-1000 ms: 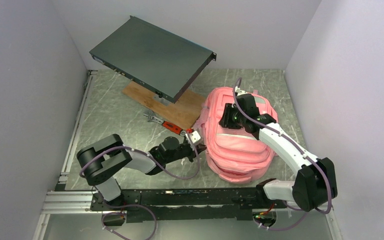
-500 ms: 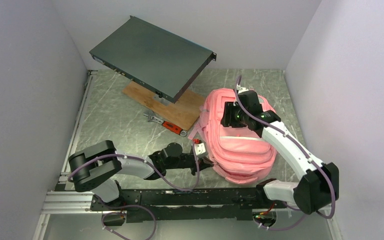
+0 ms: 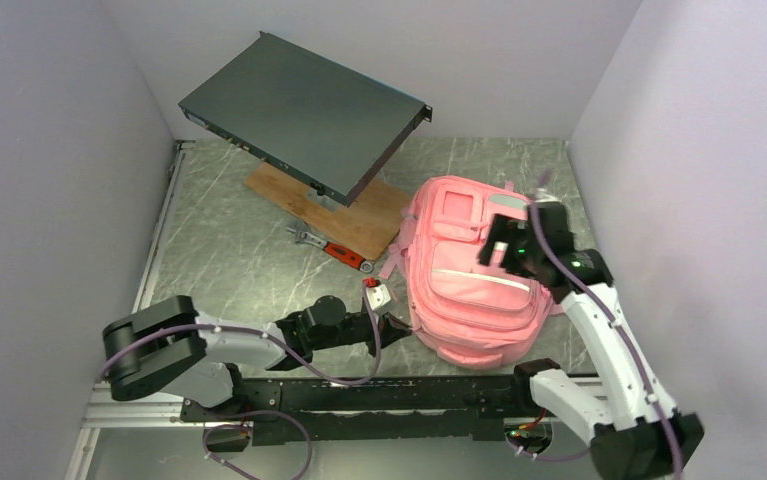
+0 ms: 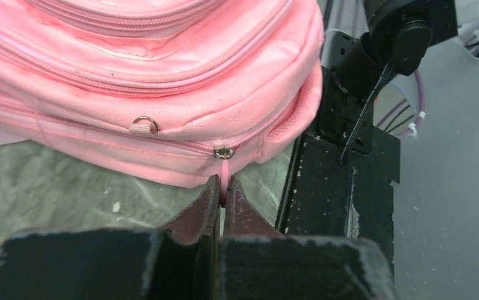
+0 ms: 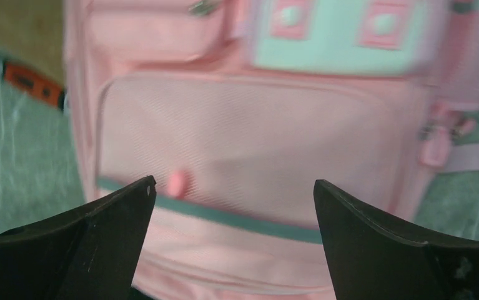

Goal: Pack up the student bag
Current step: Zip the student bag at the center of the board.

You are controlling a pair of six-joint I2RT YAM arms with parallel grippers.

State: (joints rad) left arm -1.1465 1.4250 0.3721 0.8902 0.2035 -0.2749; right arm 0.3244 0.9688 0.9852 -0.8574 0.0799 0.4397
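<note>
Between our left fingers (image 4: 200, 211), pressed shut, we see the pink zip pull (image 4: 224, 172) of the backpack (image 3: 471, 290), pinched at the lowest seam close to the black rail (image 4: 324, 206). Above the backpack's front pocket our right fingers (image 5: 99, 231) hang spread wide, holding nothing. Farther out, the backpack lies flat on the worktop (image 3: 229, 250), right of centre and just beyond the rail, with an orange-handled tool (image 3: 344, 254) and a wooden board (image 3: 364, 220) close on its left.

Robotics lab test cell. Plain pale walls (image 3: 49, 150) box in marbled counter (image 3: 229, 250); black mounting rail (image 3: 429, 400) at 6 o'clock; rack-mount chassis (image 3: 304, 115) over wooden board (image 3: 369, 215) at 11 o'clock.
</note>
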